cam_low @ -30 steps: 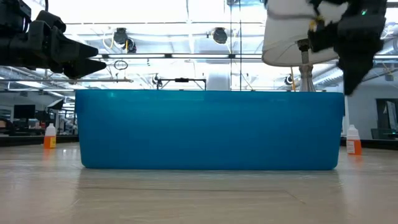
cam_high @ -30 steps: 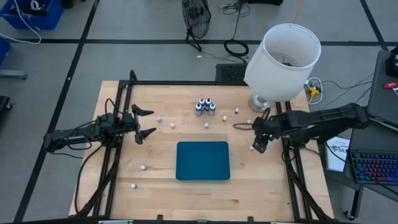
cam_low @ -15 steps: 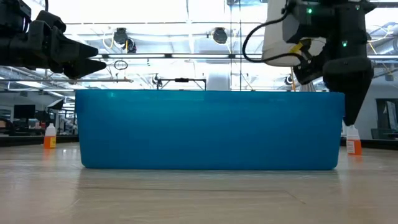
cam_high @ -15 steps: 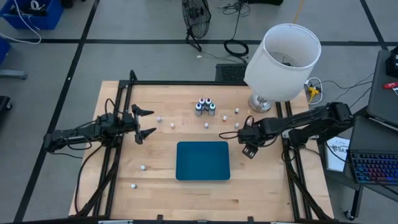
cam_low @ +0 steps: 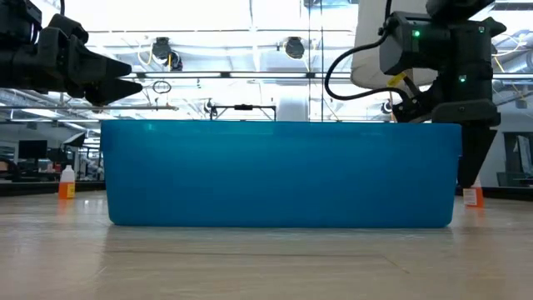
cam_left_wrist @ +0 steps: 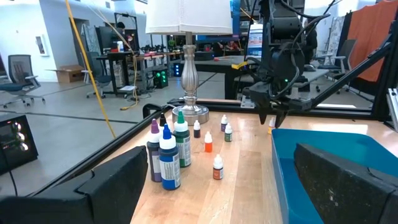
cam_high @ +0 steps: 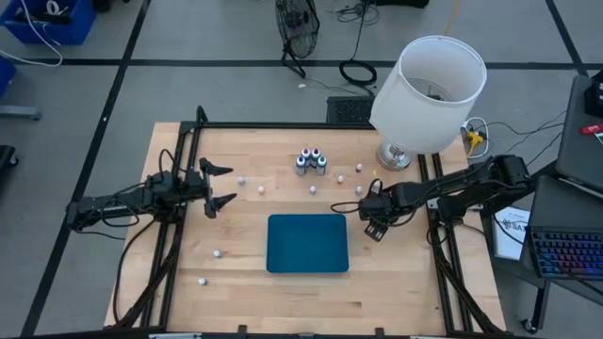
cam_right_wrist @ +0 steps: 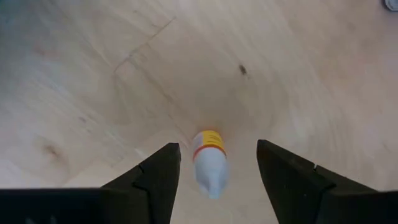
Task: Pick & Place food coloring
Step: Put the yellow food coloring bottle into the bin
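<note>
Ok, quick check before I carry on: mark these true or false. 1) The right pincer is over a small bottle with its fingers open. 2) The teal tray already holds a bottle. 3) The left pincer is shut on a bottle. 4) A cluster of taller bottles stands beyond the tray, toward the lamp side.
1) True. The right pincer is open, its fingers on either side of a small orange-banded bottle, not yet closed on it.
2) False. From above, the teal tray looks empty.
3) False. The left pincer is open and holds nothing, waiting at the table's left.
4) True. The cluster of taller bottles stands behind the tray, left of the lamp.
</note>
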Tool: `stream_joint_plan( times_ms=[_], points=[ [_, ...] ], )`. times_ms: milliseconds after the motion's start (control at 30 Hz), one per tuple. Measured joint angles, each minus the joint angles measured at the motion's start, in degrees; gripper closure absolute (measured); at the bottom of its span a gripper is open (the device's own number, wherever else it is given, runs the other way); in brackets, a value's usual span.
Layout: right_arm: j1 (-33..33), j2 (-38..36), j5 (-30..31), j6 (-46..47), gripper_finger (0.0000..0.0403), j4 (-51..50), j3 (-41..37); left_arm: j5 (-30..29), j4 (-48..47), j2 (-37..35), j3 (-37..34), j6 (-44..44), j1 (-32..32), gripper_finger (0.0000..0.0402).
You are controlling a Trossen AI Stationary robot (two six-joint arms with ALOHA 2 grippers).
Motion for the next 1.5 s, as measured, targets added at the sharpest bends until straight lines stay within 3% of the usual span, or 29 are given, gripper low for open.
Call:
stream_joint_plan(
  times_ms=[433,667,867,1200,1367,1500],
  points=[
    [0.0,0.0,-1.2,0.0,0.0239,-0.4,0.0,0.0,0.0,0.0,0.0,0.0,0.0,0.0002],
    [0.0,0.0,-1.2,-0.4,0.0289,-0.4,0.0,0.0,0.0,0.0,0.0,0.0,0.0,0.0002],
    [0.7,-0.1,-1.2,-3.6,0.0357,0.6,0.0,0.0,0.0,0.0,0.0,0.0,0.0,0.0002],
    [7.6,-2.0,-1.2,-4.5,0.0359,9.6,1.3,0.0,0.0,0.0,0.0,0.0,0.0,0.0002],
    [12.5,-3.9,3.3,-5.2,0.0359,10.5,7.1,0.0,0.0,0.0,0.0,0.0,0.0,0.0002],
    [14.9,-4.0,7.8,-11.2,0.0359,10.6,15.9,0.0,0.0,0.0,0.0,0.0,0.0,0.0002]
  ],
)
